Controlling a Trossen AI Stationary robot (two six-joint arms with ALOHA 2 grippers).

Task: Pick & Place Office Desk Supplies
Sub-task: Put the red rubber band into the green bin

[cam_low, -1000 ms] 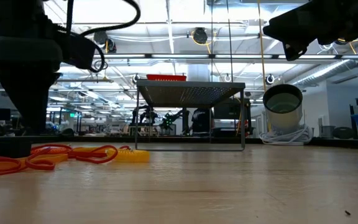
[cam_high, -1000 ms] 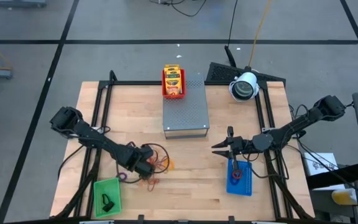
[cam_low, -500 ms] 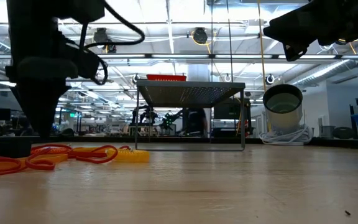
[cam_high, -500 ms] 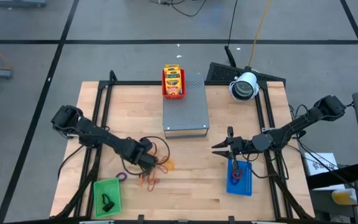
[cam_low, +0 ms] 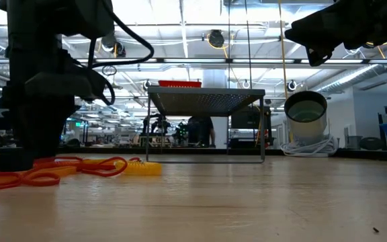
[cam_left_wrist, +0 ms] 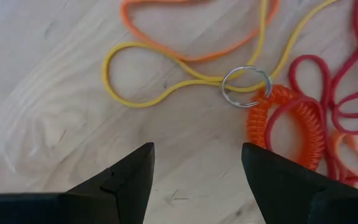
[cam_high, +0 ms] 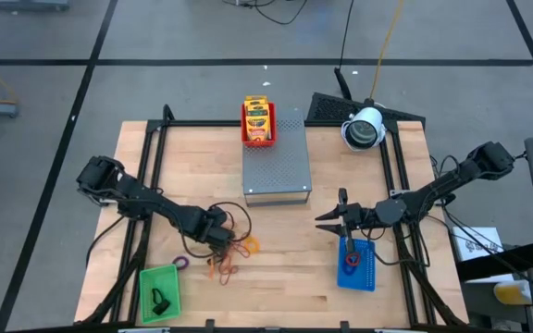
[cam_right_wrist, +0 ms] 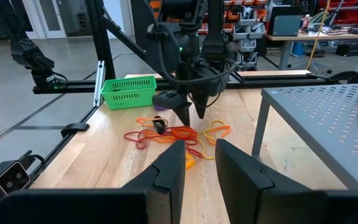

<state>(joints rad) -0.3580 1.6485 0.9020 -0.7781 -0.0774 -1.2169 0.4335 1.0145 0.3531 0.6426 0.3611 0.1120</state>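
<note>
left claw (cam_high: pixel 222 237) sits low over the tangle of rubber-band loops (cam_high: pixel 229 248) on the bench (cam_high: pixel 276 268), fingers spread wide with nothing between them. in the left wrist view the fingers (cam_left_wrist: pixel 120 180) frame bare wood just short of a yellow loop (cam_left_wrist: pixel 166 81), a small metal ring (cam_left_wrist: pixel 246 87) and an orange coiled cord (cam_left_wrist: pixel 284 124); red loops (cam_left_wrist: pixel 347 81) run off the frame edge. from the low view the pile (cam_low: pixel 59 168) is partly hidden behind the dark arm, loop colours there hard to split. right claw (cam_high: pixel 333 220) hangs above the blue mesh tray (cam_high: pixel 357 266), fingers slightly apart, empty. something red lies in that tray, too small to name. green mesh tray (cam_high: pixel 159 289) holds a tiny dark piece (cam_high: pixel 161 299), shape unclear. yellow-and-green packets (cam_high: pixel 258 118) stand in the red tray (cam_high: pixel 258 135) on the grey perforated box (cam_high: pixel 276 162); print on them not readable. no legible writing anywhere. versus half a second ago the left claw has shifted slightly toward the loops and dropped lower; right arm unchanged.
</note>
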